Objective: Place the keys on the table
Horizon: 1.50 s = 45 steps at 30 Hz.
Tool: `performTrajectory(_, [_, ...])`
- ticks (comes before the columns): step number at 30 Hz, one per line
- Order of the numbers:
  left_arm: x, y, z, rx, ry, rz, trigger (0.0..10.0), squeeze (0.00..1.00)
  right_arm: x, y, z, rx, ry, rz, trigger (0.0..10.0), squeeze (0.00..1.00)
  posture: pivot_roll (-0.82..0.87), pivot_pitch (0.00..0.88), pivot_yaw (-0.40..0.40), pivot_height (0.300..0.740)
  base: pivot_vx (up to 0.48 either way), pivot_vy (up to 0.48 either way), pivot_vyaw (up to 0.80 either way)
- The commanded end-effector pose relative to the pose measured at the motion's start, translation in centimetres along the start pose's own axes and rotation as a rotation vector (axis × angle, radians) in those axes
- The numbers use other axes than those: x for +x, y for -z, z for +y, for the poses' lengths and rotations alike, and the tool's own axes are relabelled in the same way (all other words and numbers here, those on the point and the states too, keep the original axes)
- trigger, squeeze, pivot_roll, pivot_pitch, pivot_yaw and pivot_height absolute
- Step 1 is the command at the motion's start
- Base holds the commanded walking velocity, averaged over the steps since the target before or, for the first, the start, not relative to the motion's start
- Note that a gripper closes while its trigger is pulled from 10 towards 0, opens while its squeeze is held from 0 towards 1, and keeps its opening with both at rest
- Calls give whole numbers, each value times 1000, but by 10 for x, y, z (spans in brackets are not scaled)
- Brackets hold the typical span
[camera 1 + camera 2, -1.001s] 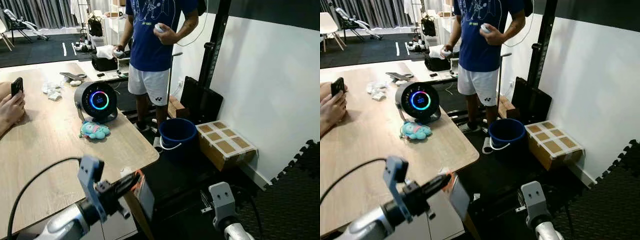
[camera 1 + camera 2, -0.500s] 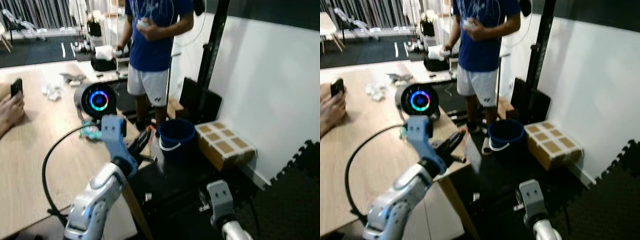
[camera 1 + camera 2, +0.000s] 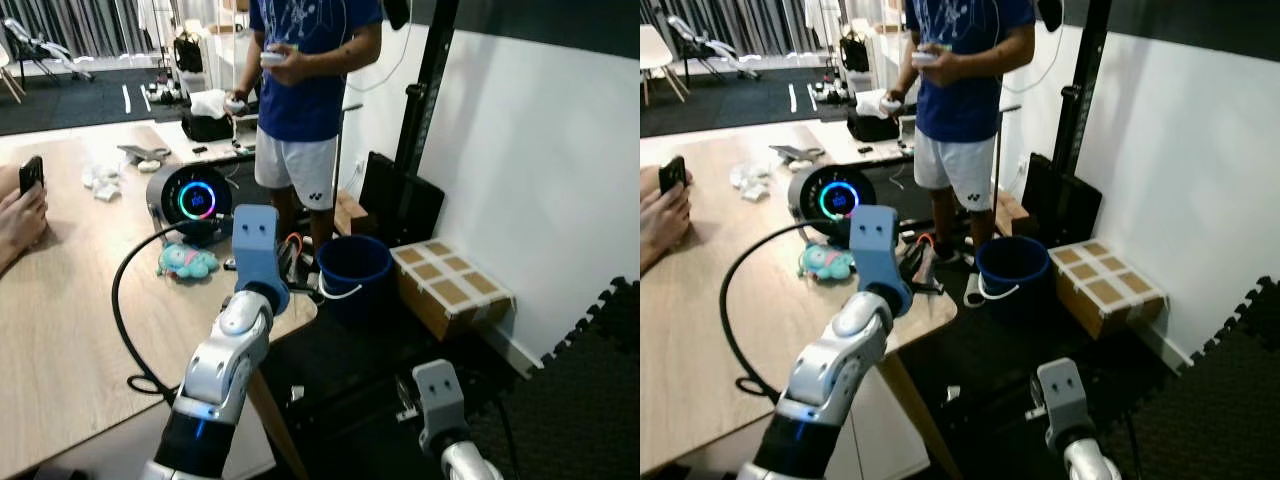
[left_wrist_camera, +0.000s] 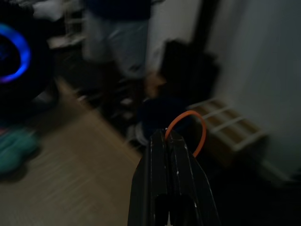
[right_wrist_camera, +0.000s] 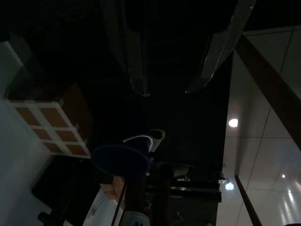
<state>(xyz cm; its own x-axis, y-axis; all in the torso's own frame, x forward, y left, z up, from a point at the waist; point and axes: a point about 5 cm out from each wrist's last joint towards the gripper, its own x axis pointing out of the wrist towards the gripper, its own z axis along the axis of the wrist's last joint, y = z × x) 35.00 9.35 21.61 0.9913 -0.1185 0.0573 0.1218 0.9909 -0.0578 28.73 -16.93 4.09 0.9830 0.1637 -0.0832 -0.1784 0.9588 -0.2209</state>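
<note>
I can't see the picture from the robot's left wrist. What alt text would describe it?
Blurry, dim view along the left gripper, its two black fingers pressed together on an orange ring of the keys, above a wooden table. Beyond are a blue bucket and a glowing round speaker.

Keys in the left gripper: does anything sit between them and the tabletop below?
Nothing visible does. The left gripper, shut on the keys by their orange ring, hangs over the table by its corner; the plush toy and round speaker sit further in.

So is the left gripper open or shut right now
Shut: in the left wrist view the left gripper has its jaws pressed together on the keys' orange ring, above the table.
</note>
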Motion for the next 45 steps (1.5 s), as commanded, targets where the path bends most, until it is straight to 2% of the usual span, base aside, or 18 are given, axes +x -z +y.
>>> performTrajectory(1, [4,3,14,50,-66,7,10000,0,-4,4,2,6,3,13,10000,0,78,115,32,740,0,0,0])
performTrajectory(2, [6,4,23,66,-95,19,10000,0,-5,4,3,7,3,13,10000,0,75,121,36,740,0,0,0])
performTrajectory(3, [6,4,23,66,-95,19,10000,0,-5,4,3,7,3,13,10000,0,75,121,36,740,0,0,0])
performTrajectory(10, [11,-19,105,163,-313,-6,10000,0,-10,8,6,15,12,19,10000,0,81,139,57,740,0,0,0])
performTrajectory(13, [6,-24,124,187,-344,-12,10000,0,-10,8,6,19,15,19,10000,0,83,140,58,740,0,0,0])
performTrajectory(18, [-2,-13,129,230,-288,26,10000,0,-10,9,7,22,16,20,10000,0,90,140,59,740,0,0,0])
performTrajectory(19, [-8,5,122,251,-228,75,10000,0,-10,9,8,23,14,21,10000,0,96,137,55,740,0,0,0])
performTrajectory(24, [-14,20,111,264,-162,114,10000,16,-8,8,8,23,12,20,10000,0,96,136,53,740,0,0,0])
performTrajectory(25, [-16,26,108,266,-152,124,10000,310,-8,7,8,22,11,19,10000,0,97,136,50,740,0,0,0])
performTrajectory(26, [-17,30,106,271,-152,132,10000,945,-7,7,8,22,10,17,10000,0,96,135,49,740,0,0,0])
performTrajectory(27, [-17,30,106,271,-152,132,10000,945,-7,7,8,22,10,17,10000,0,96,135,49,740,0,0,0])
performTrajectory(28, [-17,33,105,272,-153,136,10000,1000,-7,6,7,21,9,16,10000,0,94,135,46,740,0,0,0])
performTrajectory(34, [-18,34,96,229,-118,116,10000,1000,-6,5,6,15,8,15,10000,0,90,135,44,740,0,0,0])
performTrajectory(37, [-21,26,87,105,-17,84,10000,1000,-7,5,5,13,11,15,10000,0,84,134,46,740,0,0,0])
performTrajectory(38, [-21,25,86,98,-7,81,10000,0,-7,5,5,12,11,15,10000,0,84,134,46,740,0,0,0])
performTrajectory(42, [-26,15,89,130,4,34,10000,0,-8,6,4,12,15,17,10000,0,85,133,48,740,0,0,0])
performTrajectory(43, [-28,18,98,188,-51,33,10000,0,-8,7,4,14,17,17,10000,0,87,132,50,740,0,0,0])
performTrajectory(45, [-28,19,99,202,-64,33,10000,0,-8,7,4,14,17,16,10000,0,87,132,50,740,0,0,0])
